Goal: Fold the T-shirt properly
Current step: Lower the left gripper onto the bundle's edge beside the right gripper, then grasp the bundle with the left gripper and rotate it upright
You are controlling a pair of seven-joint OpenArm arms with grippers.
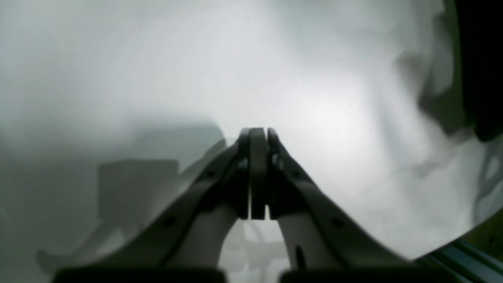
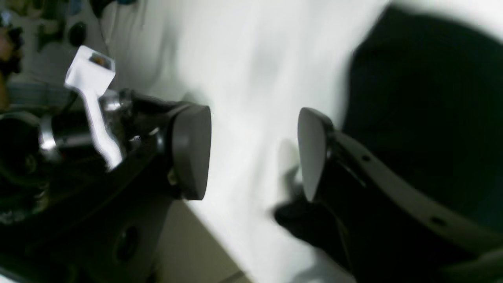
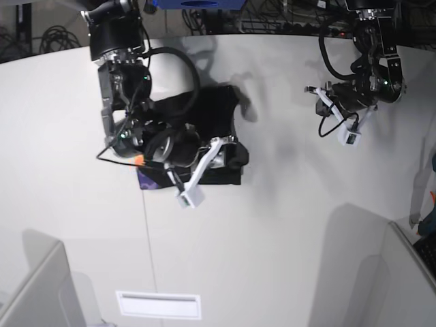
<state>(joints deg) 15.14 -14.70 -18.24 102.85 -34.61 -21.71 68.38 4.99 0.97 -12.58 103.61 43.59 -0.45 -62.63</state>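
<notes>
Base view shows you the black cloth T-shirt (image 3: 214, 129) already gathered into a compact, roughly rectangular bundle at about 10 o'clock on the white counter (image 3: 286, 225), a sliver of purple and orange print peeking out at its lower left. Your right gripper (image 2: 253, 155) hangs over it, jaws wide apart, holding nothing. Your left gripper (image 1: 258, 141), closed and empty, sits well apart at 2 o'clock. Folding looks nearly finished; perhaps only tidying remains.
</notes>
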